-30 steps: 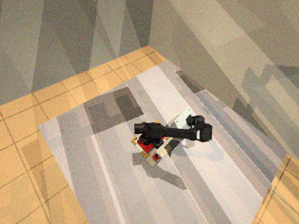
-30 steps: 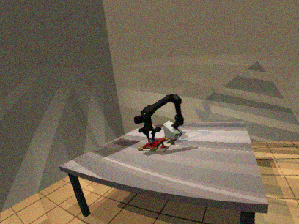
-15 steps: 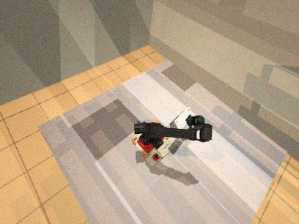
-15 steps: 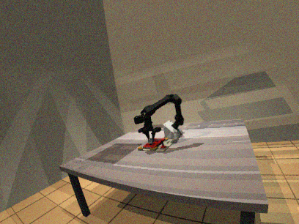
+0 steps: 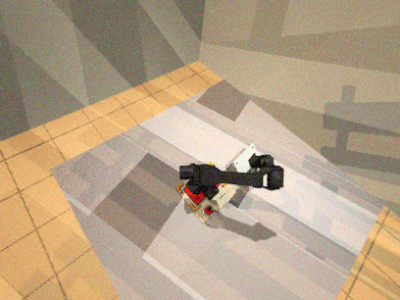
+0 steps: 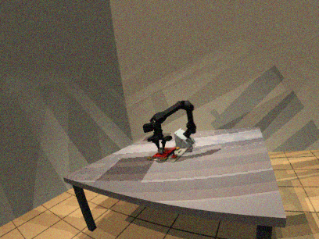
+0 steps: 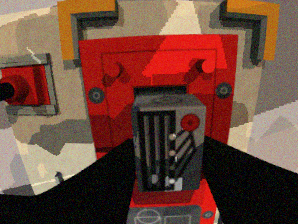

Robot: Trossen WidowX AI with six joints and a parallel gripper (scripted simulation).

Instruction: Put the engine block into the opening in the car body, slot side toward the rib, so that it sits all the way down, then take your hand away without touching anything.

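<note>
The engine block [image 7: 169, 150] is a grey box with dark slots and a red round cap on its upper face. My gripper [image 7: 167, 144] [image 6: 161, 150] is shut on it, with one black finger on each side. The block is over the red car body [image 7: 112, 130] [image 5: 194, 196], in the middle of its width. A dark strip of the opening [image 7: 160, 90] shows just beyond the block's far edge. The rest of the opening, the rib and the block's underside are hidden, so how deep the block sits cannot be told. In the top and exterior views the arm hides the block.
Orange corner brackets [image 7: 66, 30] [image 7: 270, 30] stand on the beige board [image 7: 145, 20] beyond the car body. A red part with a black peg [image 7: 35, 86] sits in a grey frame at the left. A white panel [image 5: 243, 158] [image 6: 181, 133] stands near the arm's base.
</note>
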